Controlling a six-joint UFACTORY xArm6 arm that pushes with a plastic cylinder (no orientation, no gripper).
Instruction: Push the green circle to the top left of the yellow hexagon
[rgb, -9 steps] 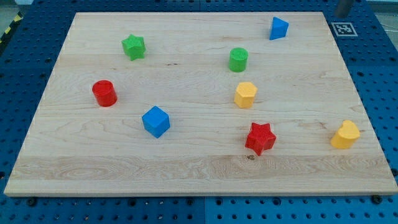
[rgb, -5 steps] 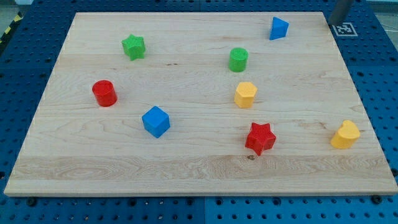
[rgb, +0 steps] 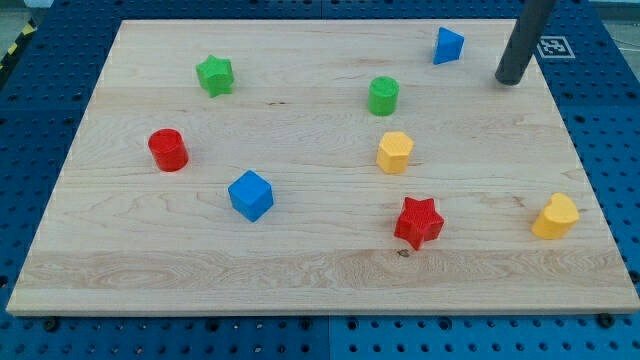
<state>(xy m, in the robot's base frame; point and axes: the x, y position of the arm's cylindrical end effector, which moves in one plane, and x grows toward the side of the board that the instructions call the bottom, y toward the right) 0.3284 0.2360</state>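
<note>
The green circle (rgb: 383, 96) stands on the wooden board (rgb: 300, 270), right of centre near the view's top. The yellow hexagon (rgb: 395, 152) sits just below it, slightly to the right, with a small gap between them. My tip (rgb: 509, 79) is at the view's upper right, well to the right of the green circle and slightly above it, touching no block.
A blue triangle-like block (rgb: 448, 45) lies just left of my rod. A green star (rgb: 214, 75), red cylinder (rgb: 168, 150), blue cube (rgb: 250, 195), red star (rgb: 418, 222) and yellow heart (rgb: 555, 217) are spread over the board.
My rod has come in from the view's top right corner, moving down and left onto the board. No block has moved.
</note>
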